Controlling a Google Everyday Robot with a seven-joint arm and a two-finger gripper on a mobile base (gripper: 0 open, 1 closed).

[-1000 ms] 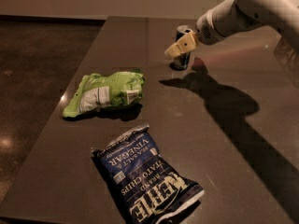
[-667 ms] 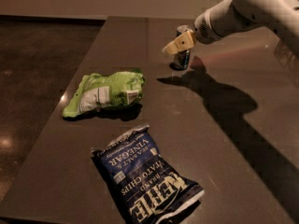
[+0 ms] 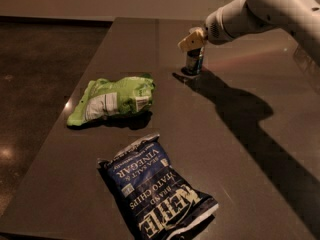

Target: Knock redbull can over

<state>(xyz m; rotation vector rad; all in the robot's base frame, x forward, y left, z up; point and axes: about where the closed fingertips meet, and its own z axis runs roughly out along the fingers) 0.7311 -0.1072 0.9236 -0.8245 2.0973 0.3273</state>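
Observation:
The redbull can (image 3: 194,62) stands upright on the dark table (image 3: 235,149), at the far middle. It is slim and blue and silver; its top is hidden behind the gripper. My gripper (image 3: 191,40), with cream-coloured fingers, comes in from the upper right on a white arm. It sits right at the can's top, on its left side.
A green chip bag (image 3: 114,99) lies at the left of the table. A dark blue Kettle chip bag (image 3: 155,192) lies at the front. The table's left edge runs diagonally, with dark floor (image 3: 40,84) beyond it. The arm's shadow falls across the table's right half.
The gripper has moved a little to the left over the can's top. The can still stands in the same spot.

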